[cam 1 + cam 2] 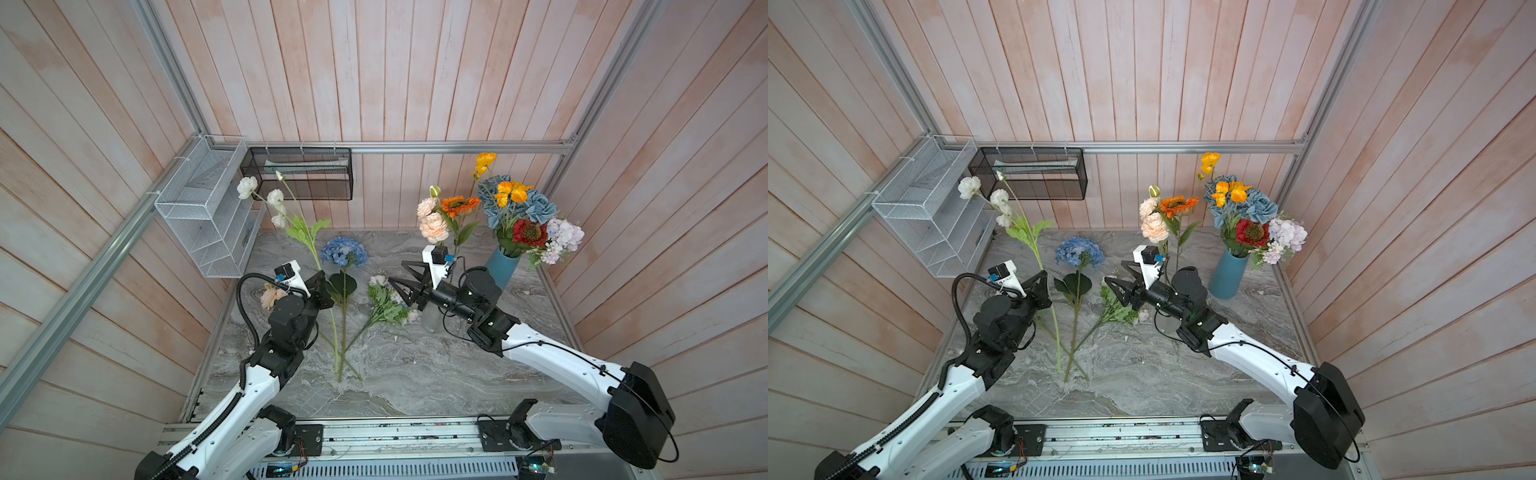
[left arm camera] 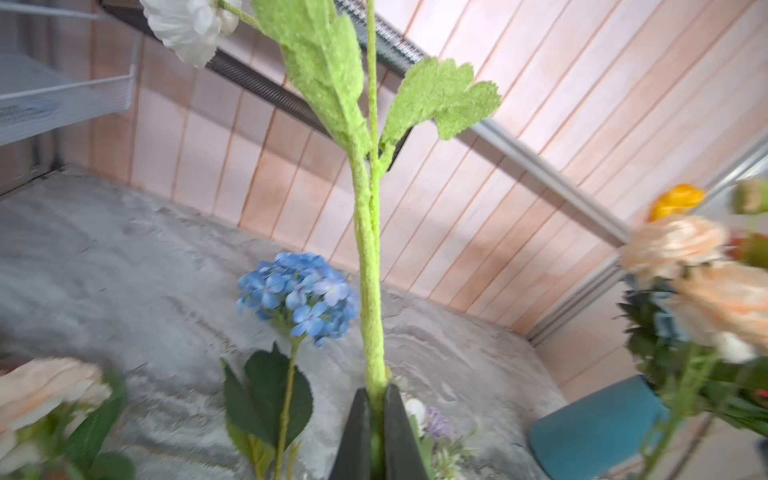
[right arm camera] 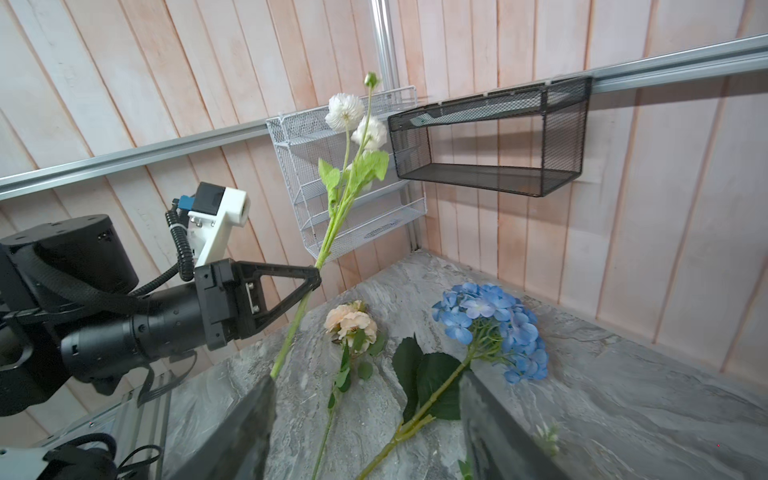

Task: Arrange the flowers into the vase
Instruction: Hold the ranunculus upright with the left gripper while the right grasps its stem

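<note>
The white-bloomed stem (image 1: 299, 226) stands tilted over the surface (image 1: 415, 365), pinched by the left gripper's (image 1: 321, 272) fingers, while the right gripper's (image 1: 397, 272) fingers hang spread and empty nearby. It seems mid-carry, and the next move calls for handing it to the right gripper. The blue vase (image 1: 500, 268) at the right rear is already crowded with blooms, and 3 stems lie on the surface.

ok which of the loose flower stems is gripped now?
The white-bloomed stem with pale green stalk, blooms raised, pinched in the jaws of the left gripper. The blue hydrangea, peach rose and leafy sprig lie flat on the grey marble table.
</note>
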{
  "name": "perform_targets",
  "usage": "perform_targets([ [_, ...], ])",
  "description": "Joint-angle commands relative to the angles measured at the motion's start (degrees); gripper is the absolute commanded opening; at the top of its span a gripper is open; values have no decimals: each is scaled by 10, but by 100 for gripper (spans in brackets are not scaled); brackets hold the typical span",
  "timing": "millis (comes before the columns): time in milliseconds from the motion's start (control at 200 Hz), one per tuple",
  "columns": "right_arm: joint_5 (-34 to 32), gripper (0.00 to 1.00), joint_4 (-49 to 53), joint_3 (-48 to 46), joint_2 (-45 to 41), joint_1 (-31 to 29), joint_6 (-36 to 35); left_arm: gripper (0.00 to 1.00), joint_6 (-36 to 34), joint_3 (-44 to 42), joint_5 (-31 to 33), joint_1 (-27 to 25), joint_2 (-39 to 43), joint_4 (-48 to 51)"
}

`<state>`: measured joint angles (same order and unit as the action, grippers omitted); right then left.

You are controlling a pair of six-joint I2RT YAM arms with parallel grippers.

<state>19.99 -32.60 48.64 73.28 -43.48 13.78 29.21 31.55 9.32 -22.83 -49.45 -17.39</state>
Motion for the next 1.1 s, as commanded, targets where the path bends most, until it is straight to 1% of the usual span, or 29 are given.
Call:
perform_targets([
  [0, 48, 69, -9, 29, 27, -16, 9, 0, -35, -18, -101, 1, 16, -101],
  [210, 108, 68, -42, 56, 75, -39, 41, 0, -31, -1, -186, 0, 6, -174],
  [340, 149, 68, -85, 61, 94, -45, 75, 0, -28, 17, -220, -2, -8, -202],
  [445, 168, 68, -115, 62, 107, -50, 97, 0, -27, 24, -234, -7, -24, -224],
  [580, 183, 68, -126, 74, 126, -57, 110, 0, -26, 24, -238, -23, -45, -257],
  [815, 177, 67, -146, 80, 149, -58, 123, 0, -17, 23, -236, -53, -66, -301],
  [915, 169, 63, -142, 84, 156, -57, 121, 0, -8, 23, -240, -62, -70, -308],
  [970, 165, 60, -142, 83, 158, -58, 121, 0, -3, 23, -241, -68, -71, -310],
  [1095, 160, 43, -141, 82, 158, -57, 118, 0, -4, 20, -237, -80, -66, -304],
])
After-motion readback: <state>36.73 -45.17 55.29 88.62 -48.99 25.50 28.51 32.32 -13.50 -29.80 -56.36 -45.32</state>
